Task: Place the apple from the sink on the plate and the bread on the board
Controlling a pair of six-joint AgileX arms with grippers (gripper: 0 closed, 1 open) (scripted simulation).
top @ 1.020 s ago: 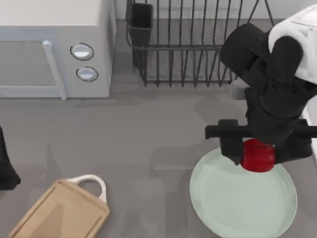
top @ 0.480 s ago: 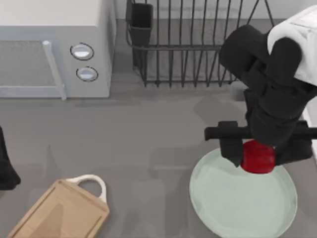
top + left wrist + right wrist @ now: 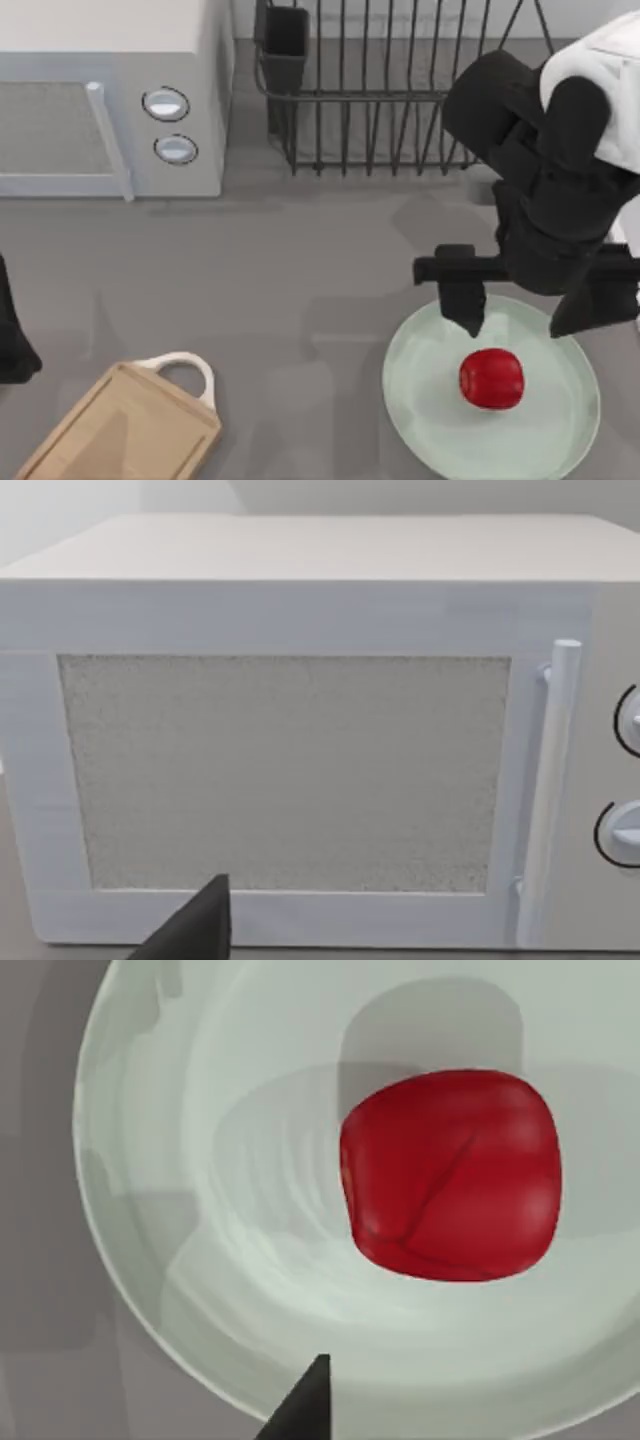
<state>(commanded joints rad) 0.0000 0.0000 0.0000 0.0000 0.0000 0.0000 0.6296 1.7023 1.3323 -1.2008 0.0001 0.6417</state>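
The apple [image 3: 491, 378] sits on the plate [image 3: 420, 400] near the bench's right edge. The right tool [image 3: 524, 318] hangs spread apart above; lift straight up, not bumping it.

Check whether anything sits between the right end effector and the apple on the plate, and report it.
Nothing visible does. The apple rests on the plate, and the right end effector hangs open above the plate's far edge, with only bare plate between them. The left arm sits parked at the table's left edge.
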